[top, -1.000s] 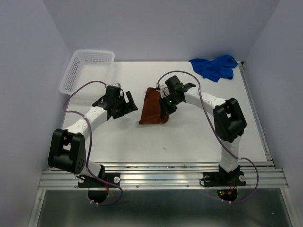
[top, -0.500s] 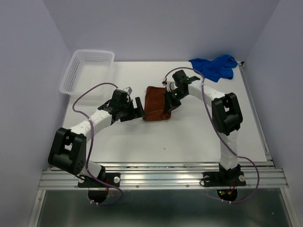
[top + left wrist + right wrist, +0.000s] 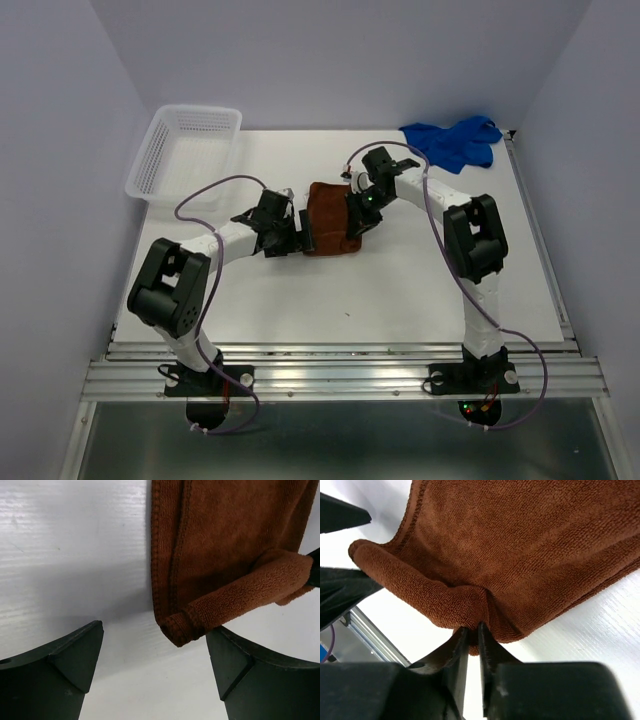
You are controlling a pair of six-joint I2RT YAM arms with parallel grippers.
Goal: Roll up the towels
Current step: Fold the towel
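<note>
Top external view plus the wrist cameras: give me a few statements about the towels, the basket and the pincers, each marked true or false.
1. The right pincer pinches a fold of the brown towel. True.
2. The left pincer is shut on the brown towel. False: it is open, with a jaw on either side of the towel's corner.
3. The blue towel lies in the basket. False: it lies crumpled on the table at the far right corner; the basket stands far left.
4. The brown towel lies between the two pincers. True.
</note>
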